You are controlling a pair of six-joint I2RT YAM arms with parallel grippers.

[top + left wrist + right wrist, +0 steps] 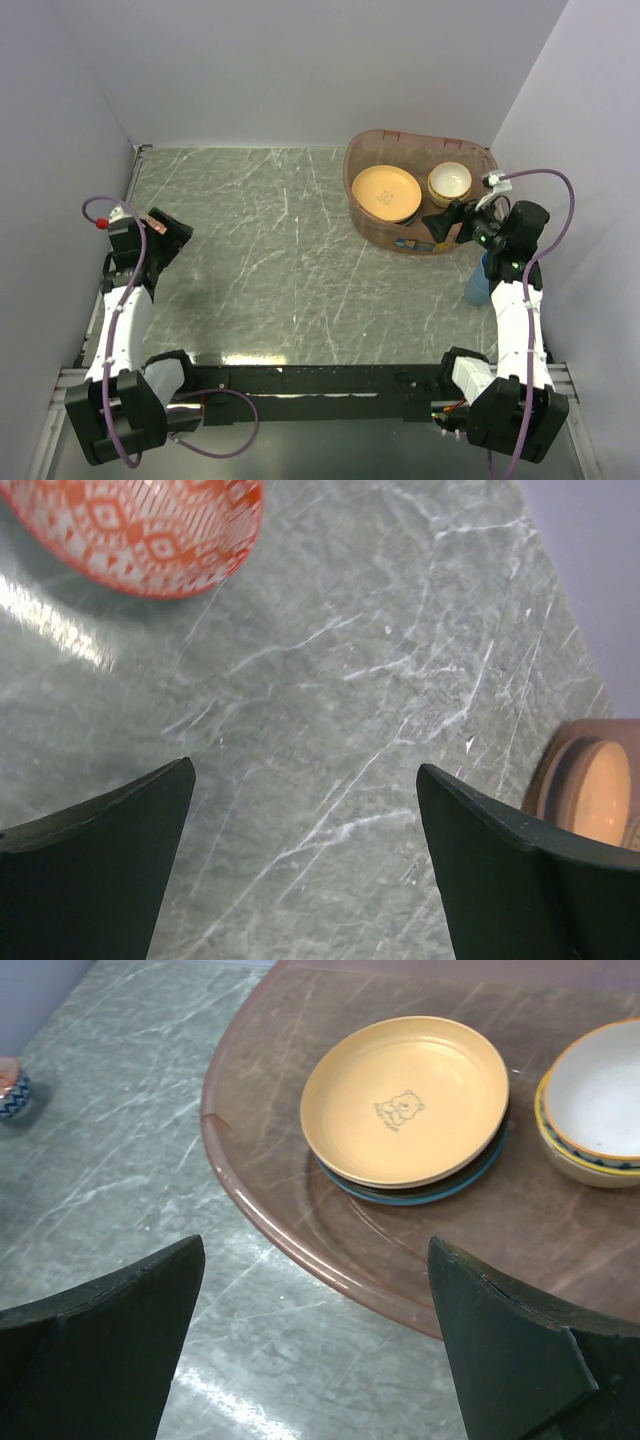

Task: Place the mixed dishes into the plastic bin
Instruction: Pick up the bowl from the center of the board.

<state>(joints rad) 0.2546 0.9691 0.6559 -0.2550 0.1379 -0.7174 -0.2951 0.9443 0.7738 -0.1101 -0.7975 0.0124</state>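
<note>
The pinkish-brown plastic bin (365, 215) stands at the back right. Inside it, a yellow-orange plate (405, 1100) lies on a dark-rimmed plate (470, 1175), with a cream bowl (600, 1110) beside them. My right gripper (315, 1245) hangs open just outside the bin's near rim (300, 1235), with nothing between its fingers. A light blue cup (477, 283) stands on the table next to the right arm. My left gripper (305, 770) is open over bare table at the far left, and a red-patterned bowl (140, 530) sits just beyond its fingers.
The grey marble table (280, 270) is walled in on the left, back and right. The bin (560, 770) shows at the right edge of the left wrist view. A small object with a zigzag band (10, 1088) shows far left in the right wrist view.
</note>
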